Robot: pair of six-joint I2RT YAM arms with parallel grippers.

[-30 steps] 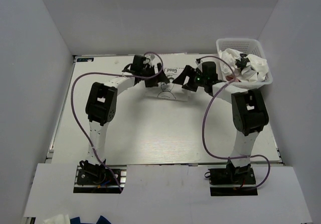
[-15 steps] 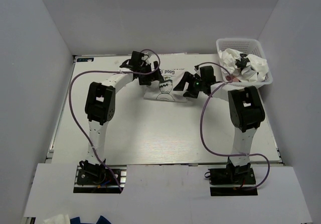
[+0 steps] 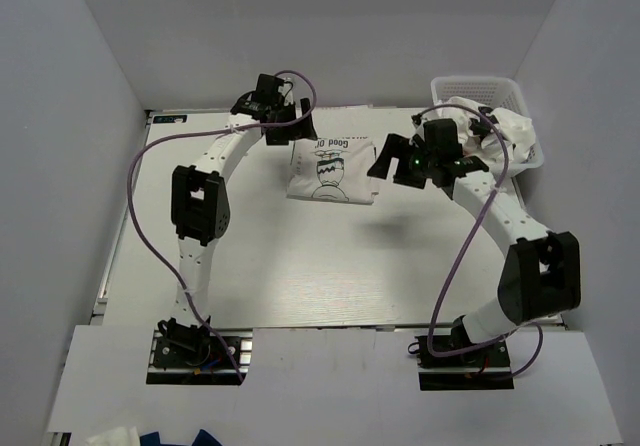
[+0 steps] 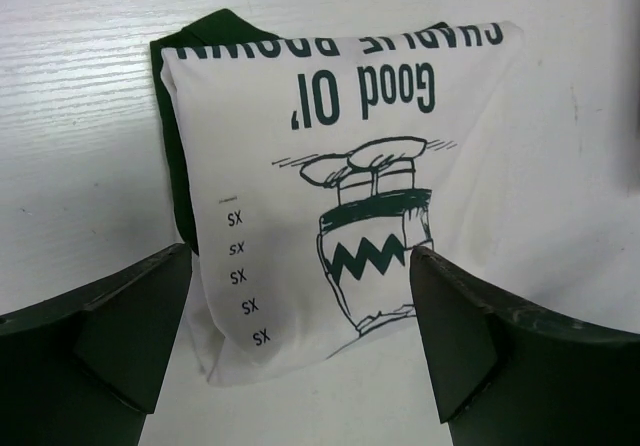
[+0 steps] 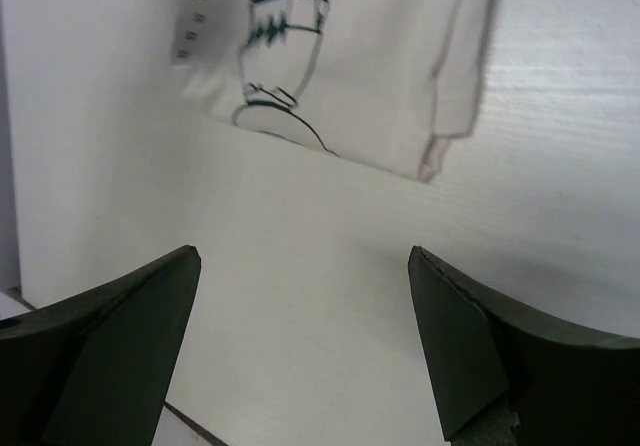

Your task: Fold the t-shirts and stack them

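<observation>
A folded white t-shirt with a black printed graphic [image 3: 330, 166] lies flat at the table's far middle. It rests on a dark green t-shirt [image 4: 172, 156] whose edge shows along one side in the left wrist view. A pinkish edge [image 5: 438, 151] runs along the stack's side in the right wrist view. My left gripper [image 3: 298, 134] hovers open at the stack's far left corner, its jaws wide over the white t-shirt [image 4: 340, 176] with nothing held. My right gripper [image 3: 381, 160] is open just right of the stack, over bare table [image 5: 303, 253]. More crumpled white t-shirts [image 3: 503, 131] fill the basket.
A white plastic lattice basket [image 3: 478, 87] stands at the far right corner, close behind the right wrist. White walls enclose the table on three sides. Purple cables loop off both arms. The arm bases sit at the near edge.
Both grippers have drawn back off the folded stack, the left toward the far left, the right to the right as its arm swung outward. The printed shirt is now uncovered.
</observation>
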